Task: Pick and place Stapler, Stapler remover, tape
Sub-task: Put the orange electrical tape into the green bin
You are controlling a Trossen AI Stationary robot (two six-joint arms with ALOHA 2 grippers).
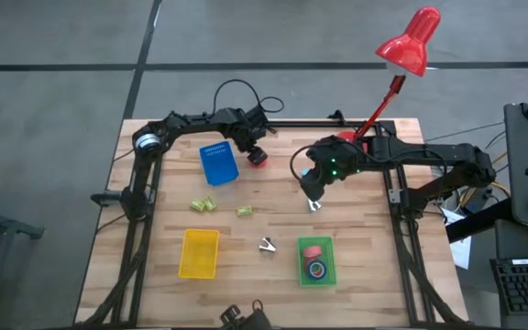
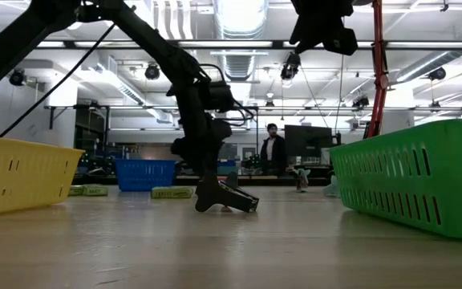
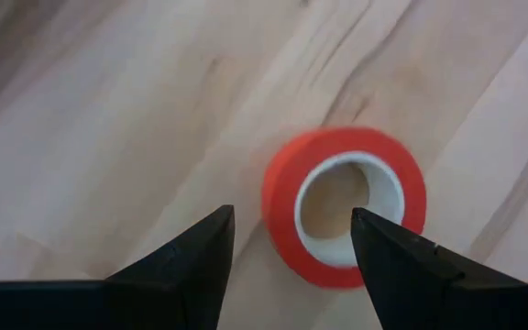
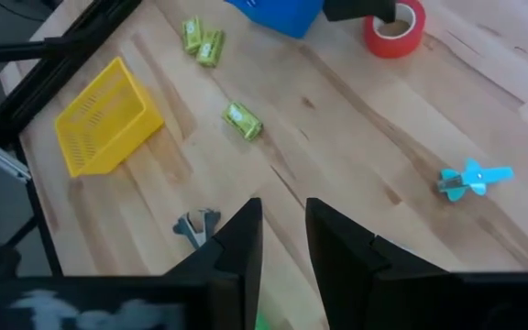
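Now you're hovering the left gripper, fingers apart, over the red tape; descend, straddle its rim.

2 tape rolls in right tray — 1 beside far tray.

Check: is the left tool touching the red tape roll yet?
Apart. In the left wrist view the left tool is open above the red tape roll, which lies flat on the table, with wood visible between one finger and the roll's rim.
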